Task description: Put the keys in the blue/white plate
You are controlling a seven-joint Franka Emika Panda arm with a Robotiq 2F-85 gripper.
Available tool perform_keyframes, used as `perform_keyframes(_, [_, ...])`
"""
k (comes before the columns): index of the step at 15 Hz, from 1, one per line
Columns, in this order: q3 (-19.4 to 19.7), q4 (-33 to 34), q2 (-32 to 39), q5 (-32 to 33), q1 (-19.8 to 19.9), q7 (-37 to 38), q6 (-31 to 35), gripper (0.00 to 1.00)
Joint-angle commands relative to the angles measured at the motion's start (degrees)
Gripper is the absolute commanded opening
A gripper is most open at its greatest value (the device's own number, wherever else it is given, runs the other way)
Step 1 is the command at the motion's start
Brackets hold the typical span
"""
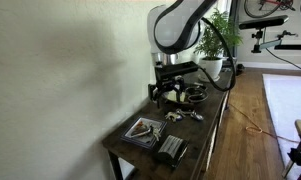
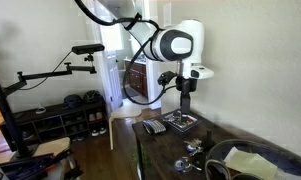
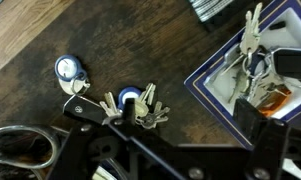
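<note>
The small bunch of silvery-grey metal keys (image 3: 138, 108), splayed on a ring beside a black fob and a round blue tag, lies flat on the dark wooden table (image 3: 50, 35) at lower centre of the wrist view. To its right, apart from it, sits the square flat plate with a dark blue rim and white centre (image 3: 205, 88), already holding some silvery metal pieces (image 3: 250, 45). A round blue-and-white tag (image 3: 68, 70) rests to the upper left. The black gripper (image 3: 165, 150) hangs above the keys, jaws spread wide, grasping nothing.
</note>
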State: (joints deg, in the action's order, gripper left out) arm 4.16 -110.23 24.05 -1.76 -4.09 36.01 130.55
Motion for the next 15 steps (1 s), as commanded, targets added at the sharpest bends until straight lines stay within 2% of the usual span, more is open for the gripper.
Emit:
perform_keyframes(1, [0.46, -2.29, -1.24, -0.94, 1.97, -4.26, -0.75, 1.00])
perform_keyframes(3, [0.59, -2.30, -0.61, -1.43, 3.03, -6.05, -0.82, 1.00])
perform_keyframes(4, [0.86, -0.82, 0.40, -0.49, 1.92, -4.05, -0.11, 1.00])
perform_keyframes(11, [1.05, -0.93, 0.66, -0.56, 2.46, -4.86, -0.11, 1.00])
perform_keyframes(15, [0.95, -3.61, -1.63, 0.02, 1.89, -5.22, 0.45, 1.00])
